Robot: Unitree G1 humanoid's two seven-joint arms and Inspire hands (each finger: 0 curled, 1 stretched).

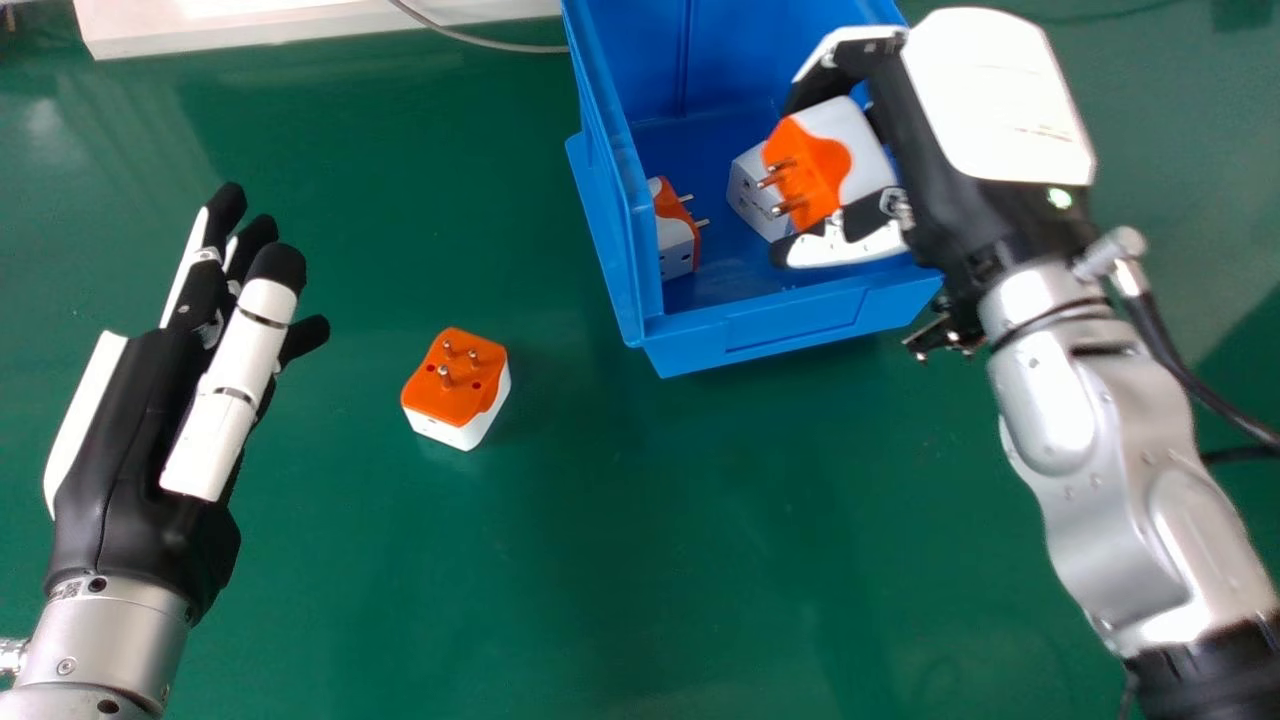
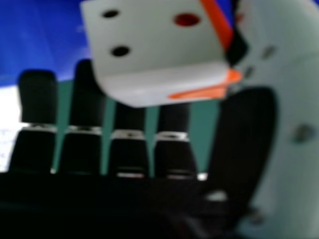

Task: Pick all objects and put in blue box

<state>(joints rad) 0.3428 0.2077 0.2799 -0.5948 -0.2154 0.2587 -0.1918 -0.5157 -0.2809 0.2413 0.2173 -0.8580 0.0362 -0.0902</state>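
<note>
Right robot hand point(image 1: 985, 110) curled round an adapter point(image 1: 862, 150) over the blue box point(image 1: 800, 325); head view shows me prongs point(image 1: 791, 206), hand view seemingly round holes point(image 2: 120, 51). Left robot hand point(image 1: 130, 450) straight-fingered.

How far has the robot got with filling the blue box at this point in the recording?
Past halfway, going by what shows. Two adapters look done: an orange-and-white one by the wall of the blue box and a pale one partly behind the held adapter. The right hand grips that third one, apparently over the box, unreleased. Left to pick: the adapter on the table.
</note>
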